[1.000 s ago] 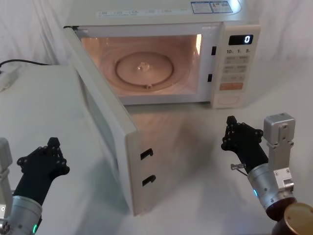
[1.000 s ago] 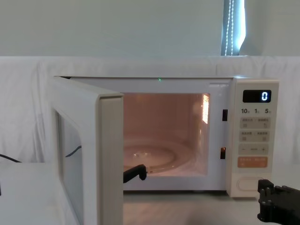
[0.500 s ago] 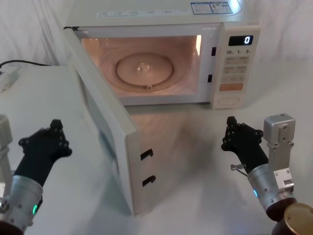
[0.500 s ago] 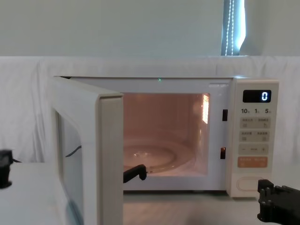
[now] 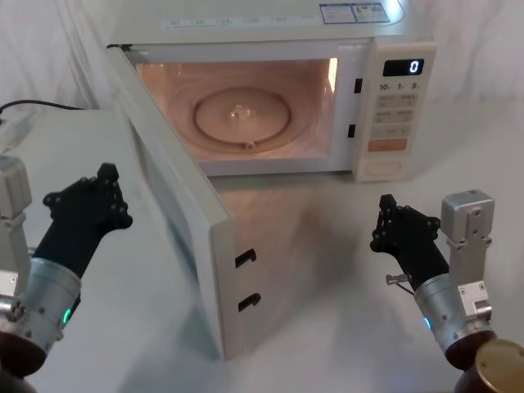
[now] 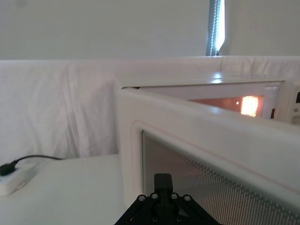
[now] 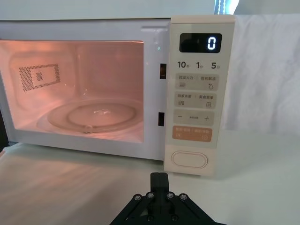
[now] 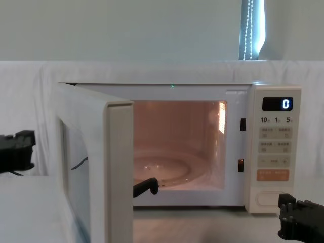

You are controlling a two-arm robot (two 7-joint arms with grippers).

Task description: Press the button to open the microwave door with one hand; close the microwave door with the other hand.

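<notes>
The microwave door [image 5: 176, 217] stands wide open, swung out toward me over the white desk [image 5: 327, 270], cavity lit and the button [image 7: 189, 160] sitting at the bottom of the control panel. My left gripper [image 5: 105, 192] hovers just outside the door's outer face, jaws together. My right gripper [image 5: 386, 221] hangs low before the panel, short of the button, also pressed together.

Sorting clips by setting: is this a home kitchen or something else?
Probably a test setup, not a kitchen: the microwave stands alone on a white table, and white cloth drapes the backdrop behind.
</notes>
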